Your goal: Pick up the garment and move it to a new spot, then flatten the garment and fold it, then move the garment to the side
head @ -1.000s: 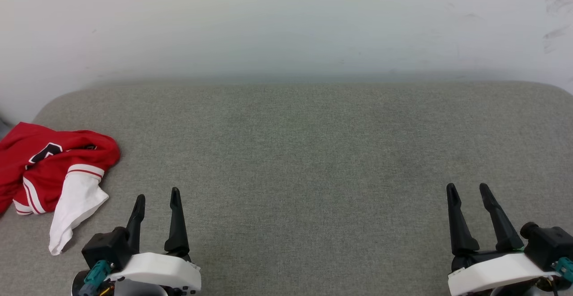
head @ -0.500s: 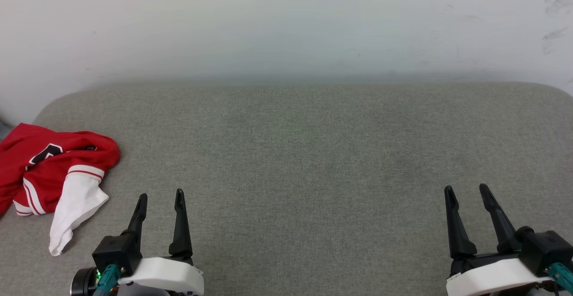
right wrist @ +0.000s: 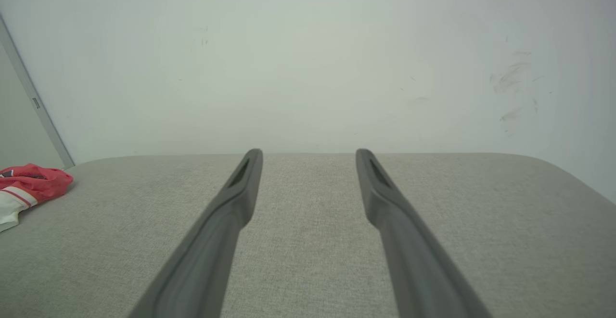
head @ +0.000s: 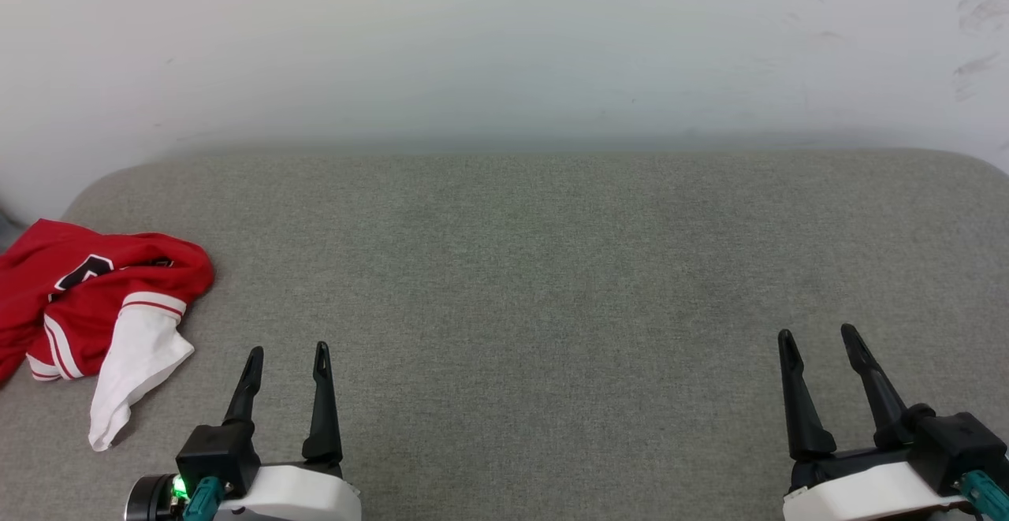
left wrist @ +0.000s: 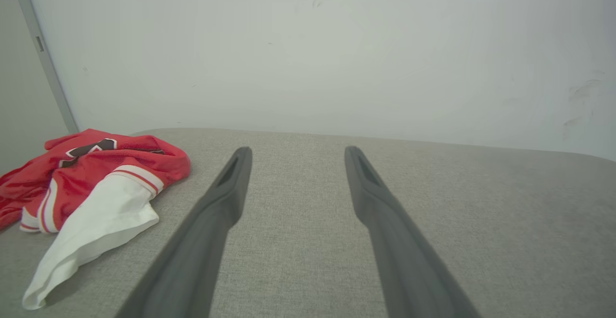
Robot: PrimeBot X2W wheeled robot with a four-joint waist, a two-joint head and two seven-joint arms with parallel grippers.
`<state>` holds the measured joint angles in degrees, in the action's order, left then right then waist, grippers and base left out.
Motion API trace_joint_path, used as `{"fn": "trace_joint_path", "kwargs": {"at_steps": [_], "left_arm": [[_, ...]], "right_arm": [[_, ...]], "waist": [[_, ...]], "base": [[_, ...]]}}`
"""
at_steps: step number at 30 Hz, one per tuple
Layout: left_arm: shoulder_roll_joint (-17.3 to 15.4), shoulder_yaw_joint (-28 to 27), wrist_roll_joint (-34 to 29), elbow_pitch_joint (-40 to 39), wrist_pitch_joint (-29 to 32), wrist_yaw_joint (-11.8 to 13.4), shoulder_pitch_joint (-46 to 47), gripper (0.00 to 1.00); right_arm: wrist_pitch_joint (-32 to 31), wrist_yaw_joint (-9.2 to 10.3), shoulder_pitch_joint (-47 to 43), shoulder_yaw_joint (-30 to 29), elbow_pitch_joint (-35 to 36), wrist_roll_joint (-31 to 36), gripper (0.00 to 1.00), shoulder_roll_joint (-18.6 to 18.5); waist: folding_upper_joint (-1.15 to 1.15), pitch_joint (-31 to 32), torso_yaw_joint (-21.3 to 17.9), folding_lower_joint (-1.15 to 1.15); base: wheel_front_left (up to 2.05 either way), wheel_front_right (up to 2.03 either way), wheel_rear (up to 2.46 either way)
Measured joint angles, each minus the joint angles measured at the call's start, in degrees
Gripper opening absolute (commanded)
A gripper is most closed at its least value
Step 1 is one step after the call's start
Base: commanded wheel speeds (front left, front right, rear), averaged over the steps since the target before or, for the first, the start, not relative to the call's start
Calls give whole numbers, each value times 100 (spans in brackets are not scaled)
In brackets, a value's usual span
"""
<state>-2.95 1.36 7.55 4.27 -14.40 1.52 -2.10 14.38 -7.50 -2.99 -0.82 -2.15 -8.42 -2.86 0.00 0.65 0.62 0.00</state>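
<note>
The shirt lies crumpled at the nine o'clock edge of the head view, on the left end of the grey cushion, with part of it running off the picture's edge. It is red, with a scrap of black, white-edged print showing on top. One white sleeve with striped trim trails toward six o'clock, flat on the fabric. The heap lies free of both grippers. The left gripper sits between three and four o'clock from the heap — near it, but apart. Its two dark fingers are spread with bare cushion between them. The right gripper is well apart, toward the picture's four o'clock corner, with its fingers likewise spread and holding nothing. Both point toward twelve o'clock, at the pale wall behind the cushion — faint scuff marks show near its two o'clock corner.
</note>
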Motion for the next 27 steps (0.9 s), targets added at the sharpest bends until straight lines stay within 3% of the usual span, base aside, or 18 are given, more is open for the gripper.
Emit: {"fn": "trace_joint_path", "kwargs": {"at_steps": [27], "left_arm": [[2,-42,66,170,-67,-35,-32,100]], "right_arm": [[66,0,-49,-108,-115,-258,100,0]], "waist": [[0,-52,-8,0]], "base": [[0,0,0]]}}
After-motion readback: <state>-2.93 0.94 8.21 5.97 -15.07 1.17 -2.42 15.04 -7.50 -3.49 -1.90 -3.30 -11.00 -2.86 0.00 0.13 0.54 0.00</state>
